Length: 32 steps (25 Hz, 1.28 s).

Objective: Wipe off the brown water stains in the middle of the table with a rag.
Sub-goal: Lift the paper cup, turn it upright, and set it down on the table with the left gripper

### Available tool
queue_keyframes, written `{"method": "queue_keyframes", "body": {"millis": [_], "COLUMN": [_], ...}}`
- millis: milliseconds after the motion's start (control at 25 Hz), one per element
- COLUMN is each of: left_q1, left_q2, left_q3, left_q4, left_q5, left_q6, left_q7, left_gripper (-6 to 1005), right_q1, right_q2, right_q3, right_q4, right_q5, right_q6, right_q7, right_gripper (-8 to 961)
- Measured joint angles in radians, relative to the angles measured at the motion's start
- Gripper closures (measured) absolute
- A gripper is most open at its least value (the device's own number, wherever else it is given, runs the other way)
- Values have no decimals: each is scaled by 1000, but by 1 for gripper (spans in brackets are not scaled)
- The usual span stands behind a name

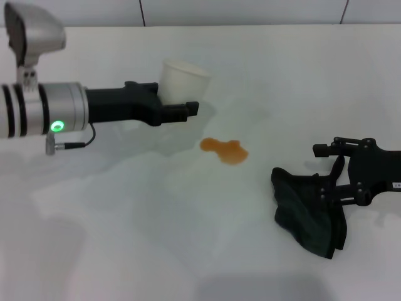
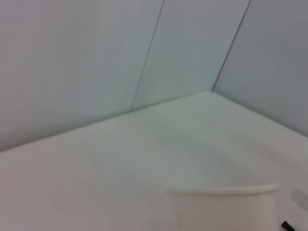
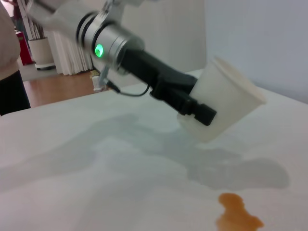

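The brown water stains [image 1: 224, 150] form one small orange-brown blotch in the middle of the white table [image 1: 156, 238]; the blotch [image 3: 238, 215] also shows in the right wrist view. The black rag [image 1: 307, 210] lies crumpled at the right. My right gripper [image 1: 322, 170] is at its far-right edge, open, one finger above the cloth and one on it. My left gripper [image 1: 182, 101] is shut on a white paper cup [image 1: 185, 81], held tilted above the table behind and left of the blotch. That cup [image 3: 226, 103] and its rim [image 2: 224, 192] show in both wrist views.
A grey wall [image 1: 250, 11] runs along the table's far edge. Beyond the table in the right wrist view are a wooden floor [image 3: 57, 86] and part of a person [image 3: 8, 57].
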Motion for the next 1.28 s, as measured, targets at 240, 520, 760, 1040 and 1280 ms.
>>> {"method": "queue_keyframes", "body": {"millis": [240, 520, 760, 1040, 1280], "left_q1": [111, 212, 244, 262, 261], "left_q2": [2, 2, 3, 0, -1], "left_q3": [-1, -2, -2, -2, -3], "left_q4": [37, 86, 128, 192, 265], "left_q5": [-153, -302, -303, -313, -336], "left_q6": [-4, -14, -78, -178, -267], "left_q7": [132, 283, 407, 589, 727], "left_gripper": [309, 309, 309, 310, 310], "right_q1": [0, 2, 3, 4, 4], "right_q2": [0, 0, 0, 0, 0], "right_q3": [0, 0, 0, 0, 0], "right_q4": [-2, -7, -9, -9, -9], "right_q5": [7, 7, 9, 9, 9], "right_q6": [2, 7, 7, 8, 8], "right_q7": [0, 0, 0, 0, 0], "right_gripper": [83, 83, 83, 83, 83]}}
